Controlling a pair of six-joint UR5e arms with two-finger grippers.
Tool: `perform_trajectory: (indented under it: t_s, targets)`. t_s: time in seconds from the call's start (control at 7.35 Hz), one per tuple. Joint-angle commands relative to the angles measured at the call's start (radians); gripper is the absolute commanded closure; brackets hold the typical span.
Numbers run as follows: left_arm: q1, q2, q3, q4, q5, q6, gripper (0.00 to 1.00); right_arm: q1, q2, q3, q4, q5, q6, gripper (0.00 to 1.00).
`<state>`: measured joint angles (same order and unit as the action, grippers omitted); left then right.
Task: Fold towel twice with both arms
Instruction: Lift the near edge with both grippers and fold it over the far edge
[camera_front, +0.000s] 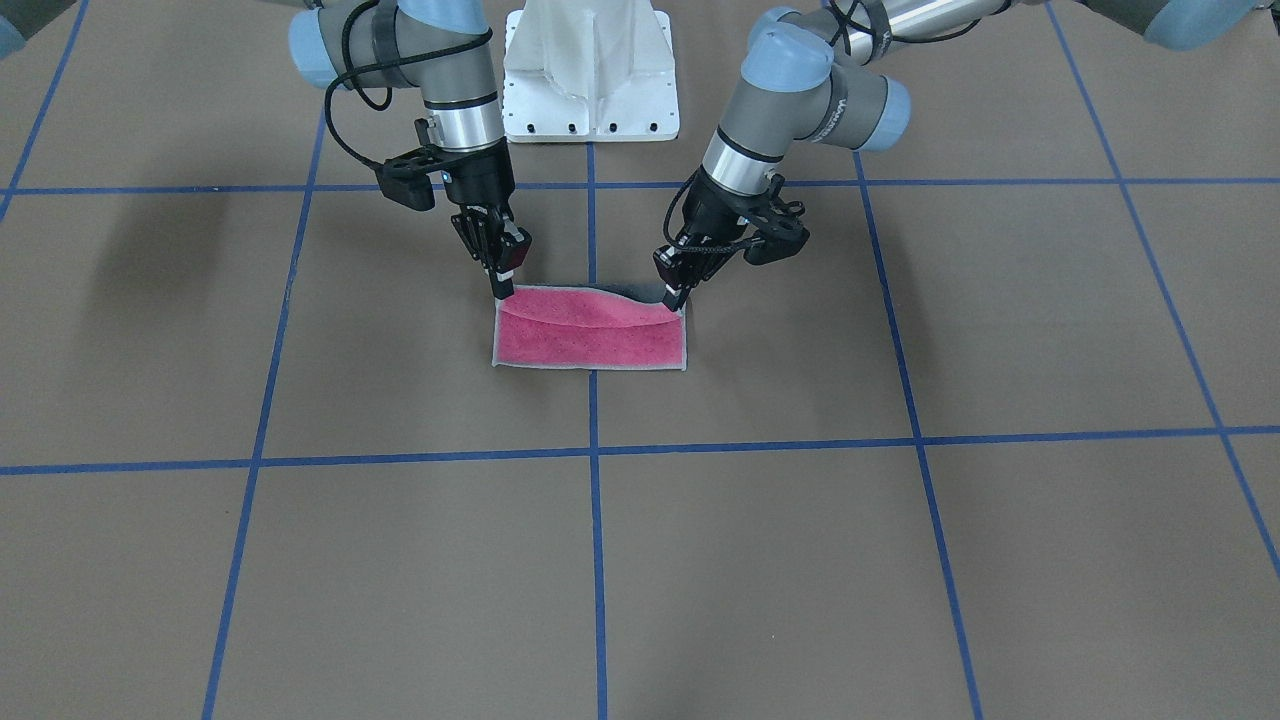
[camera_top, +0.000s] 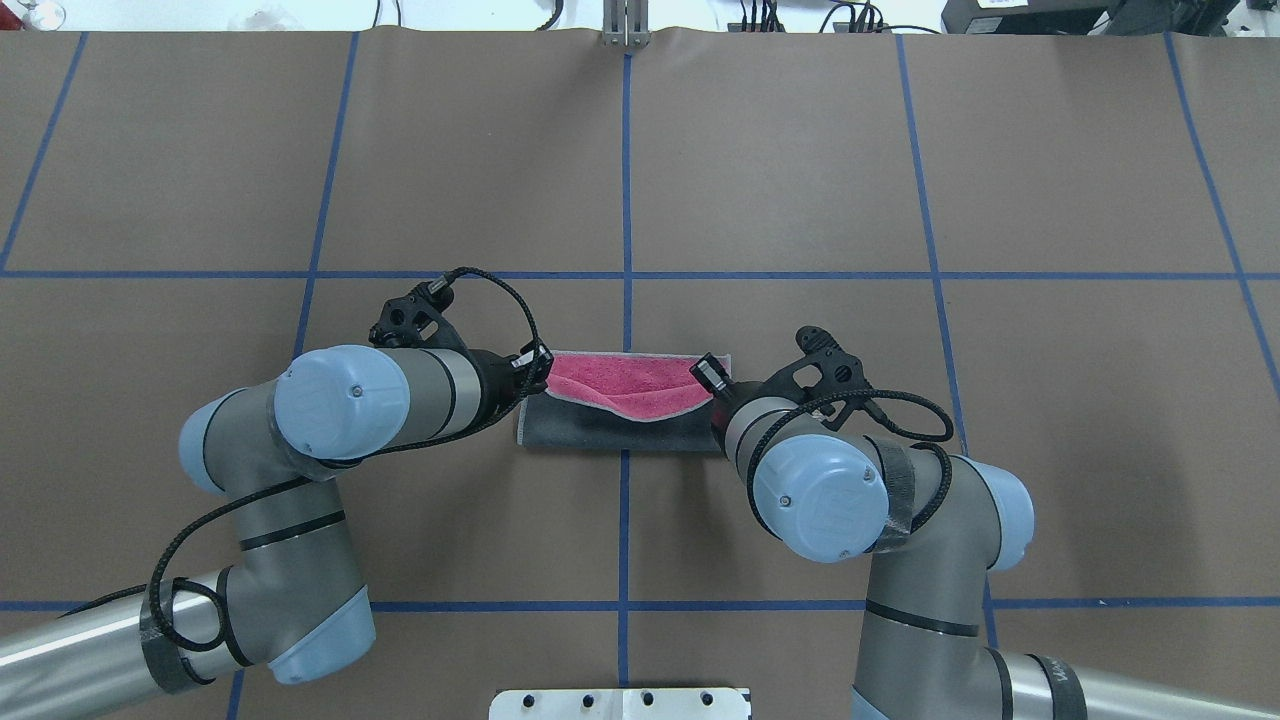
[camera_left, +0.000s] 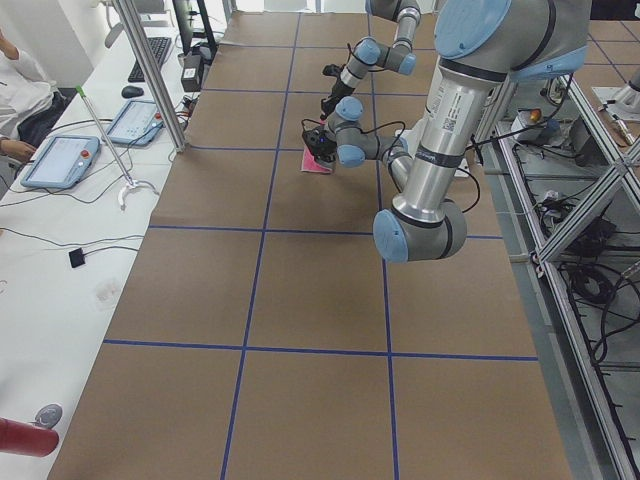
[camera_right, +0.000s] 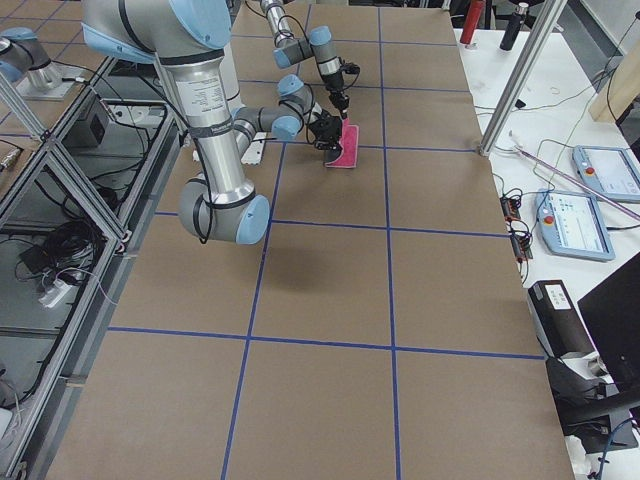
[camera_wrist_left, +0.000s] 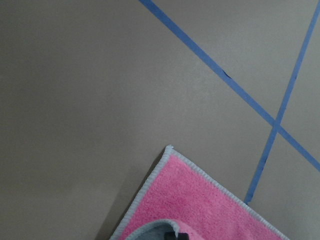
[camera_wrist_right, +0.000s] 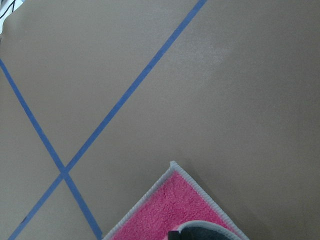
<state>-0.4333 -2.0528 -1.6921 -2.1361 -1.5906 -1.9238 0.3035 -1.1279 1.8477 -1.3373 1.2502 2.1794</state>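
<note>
The towel (camera_front: 590, 345) lies on the worktop (camera_front: 800, 560) straight out from the pedestal (camera_front: 590, 70), its long axis running crosswise, from one arm to the other. The left arm (camera_top: 330, 400) and the right arm (camera_top: 820, 480) each reach one end of the hem nearest the pedestal. Both pairs of jaws look pressed together on a corner of that hem, which is raised off the worktop and sags in the middle. The far hem lies flat, on the side away from the pedestal, so the fold looks to turn on carrying the pinched edge outward until it meets that hem. Neither arm is nearer: each has its own corner. The overhead view shows the grey back of the raised flap, with pink beyond it. The front-facing view shows mostly pink, a strip of grey behind it, with the drooping hem drawn across it as a curve. Each wrist view shows one far corner lying flat, with a sliver of grey flap at the bottom, and almost nothing of the jaws.
</note>
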Motion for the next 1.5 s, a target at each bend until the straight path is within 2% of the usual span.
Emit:
perform_trajectory:
  t_s: [0.0, 0.27, 0.41, 0.54, 0.68, 1.09, 1.36]
  targets:
    - [-0.01, -0.009, 0.014, -0.002, 0.0, 0.002, 1.0, 0.008, 0.0, -0.002, -0.002, 0.0, -0.01, 1.0]
    - [-0.01, -0.009, 0.032, -0.004, 0.0, 0.002, 1.0, 0.017, 0.0, -0.007, -0.002, 0.002, -0.01, 1.0]
    - [-0.01, -0.01, 0.038, -0.004, 0.0, 0.002, 0.84, 0.02, 0.0, -0.007, -0.002, 0.002, -0.012, 0.86]
    - [-0.015, -0.012, 0.052, -0.002, 0.0, 0.014, 0.28, 0.026, 0.02, -0.008, -0.006, 0.003, -0.047, 0.27]
    - [-0.022, -0.024, 0.055, -0.002, -0.002, 0.134, 0.0, 0.035, 0.045, -0.022, -0.01, 0.011, -0.102, 0.01]
    - [-0.045, -0.026, 0.054, -0.007, -0.008, 0.161, 0.0, 0.104, 0.057, -0.028, -0.008, 0.096, -0.172, 0.0]
    - [-0.044, -0.023, 0.043, -0.01, -0.011, 0.195, 0.0, 0.188, 0.051, -0.019, -0.014, 0.237, -0.315, 0.0]
